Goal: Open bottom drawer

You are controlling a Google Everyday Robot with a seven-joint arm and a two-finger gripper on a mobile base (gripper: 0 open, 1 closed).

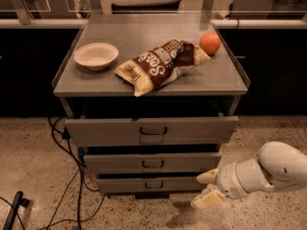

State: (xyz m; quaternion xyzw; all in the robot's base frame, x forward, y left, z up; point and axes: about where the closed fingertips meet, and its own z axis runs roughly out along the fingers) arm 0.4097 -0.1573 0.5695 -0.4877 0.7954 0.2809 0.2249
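The bottom drawer (153, 184) is the lowest of three grey cabinet drawers, with a low flat front and a small dark centre handle (153, 184). Its front stands a little forward of the cabinet body, less far out than the middle drawer (152, 163) and the top drawer (151, 130) above it. My gripper (206, 189) is at the lower right, just off the right end of the bottom drawer front, near the floor. Its two cream fingers are spread apart and hold nothing. The white arm (268, 171) reaches in from the right edge.
On the cabinet top (144, 32) lie a white bowl (96, 55), a brown chip bag (160, 65) and an orange (209, 43). Black cables (67, 176) run over the speckled floor at the left. A dark counter front stands behind.
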